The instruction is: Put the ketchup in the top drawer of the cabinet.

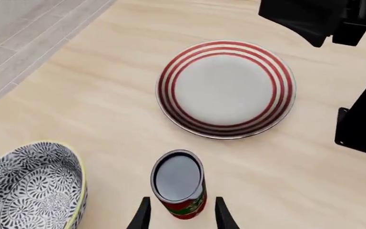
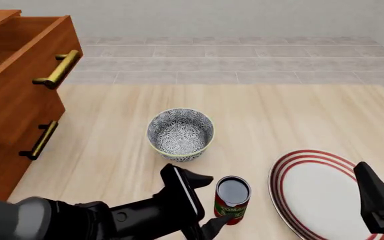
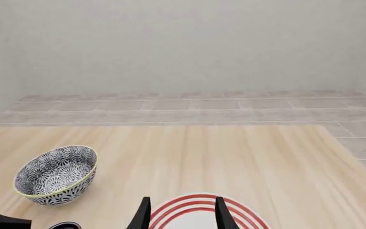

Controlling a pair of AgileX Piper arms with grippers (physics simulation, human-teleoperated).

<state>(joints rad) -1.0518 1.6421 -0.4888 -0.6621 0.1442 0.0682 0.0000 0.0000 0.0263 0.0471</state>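
Left wrist view: my left gripper is spread wide, fingers either side of the ketchup, not yet closed on it; can stands upright on the table between the striped plate and the patterned bowl.

Front view: the top drawer of the cabinet is pulled open, well away to the left. Step: grasp. Next I judge: close, lift, carry left.

Right wrist view: right gripper open, empty, over the plate.

White lettering on the ketchup label, perhaps "TOMATO", is unreadable.
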